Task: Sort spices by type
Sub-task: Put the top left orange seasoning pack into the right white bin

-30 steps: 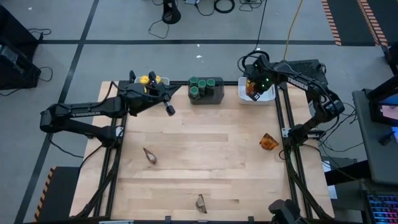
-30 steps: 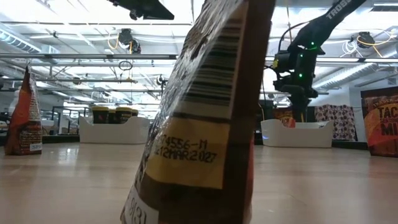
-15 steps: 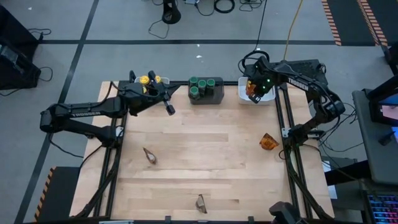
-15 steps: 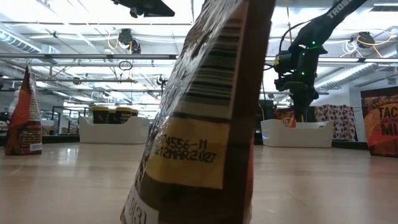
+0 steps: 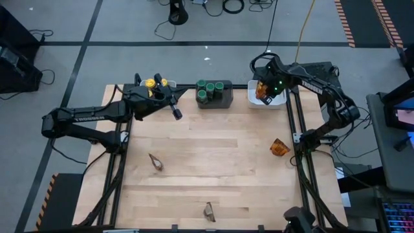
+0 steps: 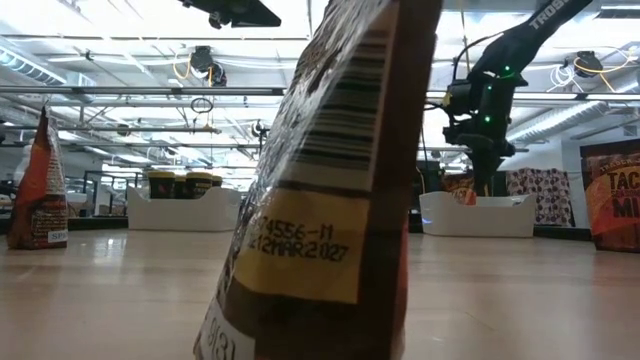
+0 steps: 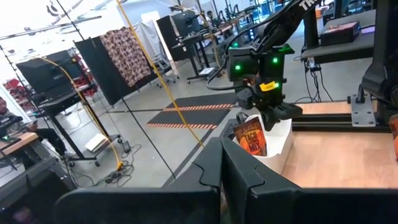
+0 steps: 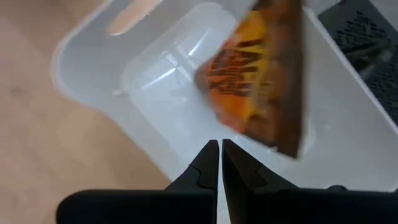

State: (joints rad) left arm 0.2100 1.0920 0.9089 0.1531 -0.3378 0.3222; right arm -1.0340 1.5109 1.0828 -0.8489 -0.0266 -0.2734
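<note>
While the left arm pauses:
Right gripper [image 8: 220, 163]: jaws pressed together, empty — above the white bin [image 5: 279, 103] holding one packet [image 8: 261, 81].
Left gripper [image 5: 176, 115]: jaws closed, near yellow-lidded jars [image 5: 154, 83].
Loose packets [image 5: 279, 147]: on the surface — probably light, crinkly, slippery; pinch the top seam.

Robotics lab: taped floor [image 5: 194, 44], floor cables [image 5: 223, 6], more workstations [image 7: 205, 28].

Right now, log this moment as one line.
right pincer: shut, over white bin | packet: in bin | left pincer: shut, idle | loose packets: three
</note>
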